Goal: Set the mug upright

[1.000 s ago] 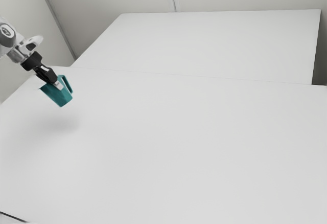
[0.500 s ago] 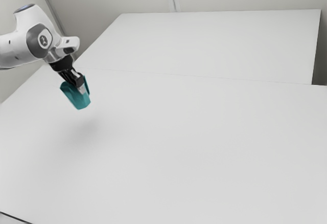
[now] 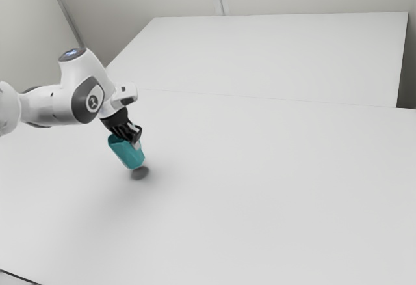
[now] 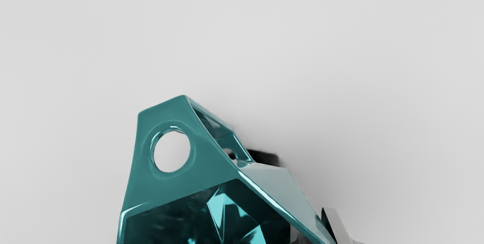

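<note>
My pincer [image 3: 136,144] is pinching the teal faceted mug [image 3: 125,152] by one side wall [image 4: 283,187] — mug's leaning, sitting low over the white table [image 3: 273,187], left of frame centre. Looking stiff, probably light, maybe slippery given the gloss — I'm favouring this wall hold, squeezing moderately.

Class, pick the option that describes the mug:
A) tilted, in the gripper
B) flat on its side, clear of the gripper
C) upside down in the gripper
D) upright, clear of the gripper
A: the mug leans in the gripper, its rim up toward the exterior view's left, its base lower.
</note>
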